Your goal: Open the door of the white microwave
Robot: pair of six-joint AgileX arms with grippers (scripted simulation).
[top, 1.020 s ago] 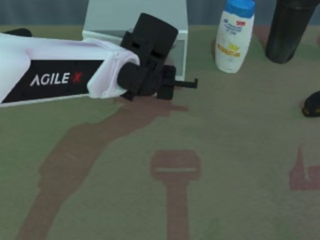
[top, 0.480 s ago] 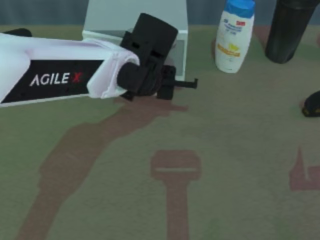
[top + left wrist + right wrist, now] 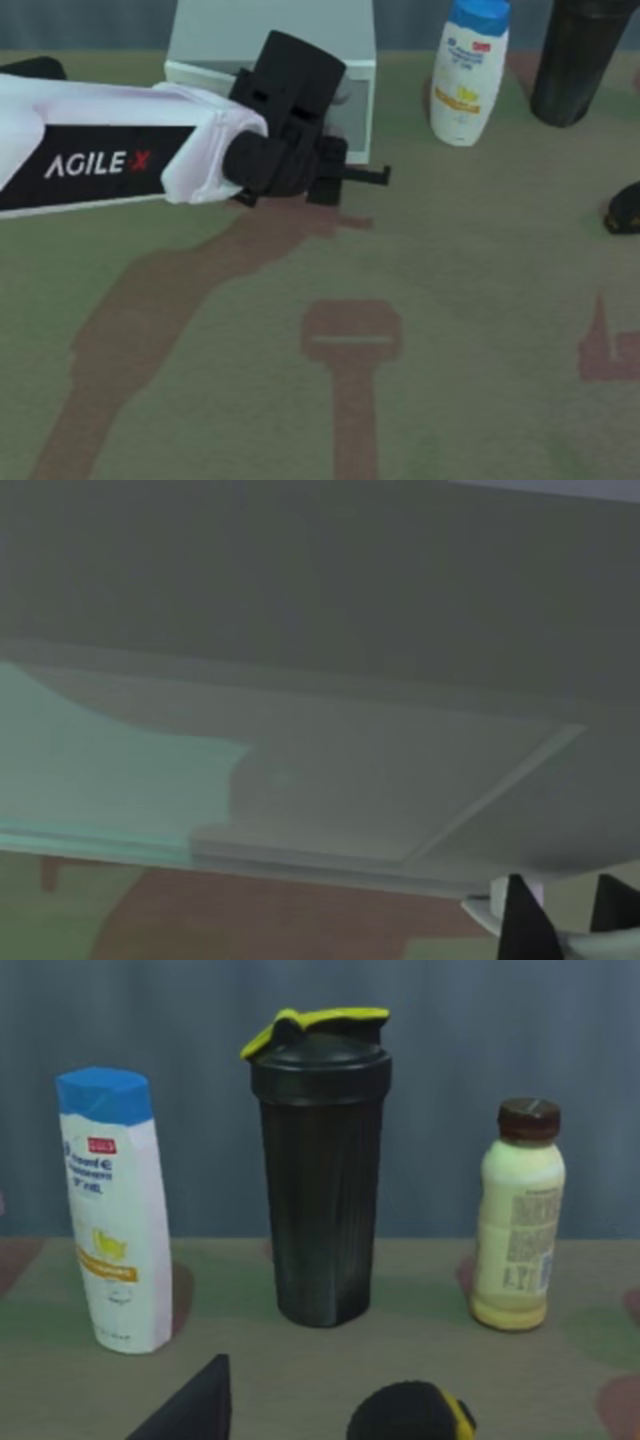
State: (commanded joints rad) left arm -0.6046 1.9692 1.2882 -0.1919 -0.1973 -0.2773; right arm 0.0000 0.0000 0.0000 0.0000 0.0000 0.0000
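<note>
The white microwave point(image 3: 270, 35) stands at the far left of the bench point(image 3: 480, 300); its door is shut. The left gripper point(image 3: 345, 175) sits at its front; whether clenched, I cannot tell.

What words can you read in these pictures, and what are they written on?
"AGILE X": white letters, the X red, on the black panel of the left arm, top view.
White bottle with the blue cap: a red tag and yellow print, too blurred to read.
Cream bottle with the brown cap: label print too small to read.
Nothing else carries text.
</note>
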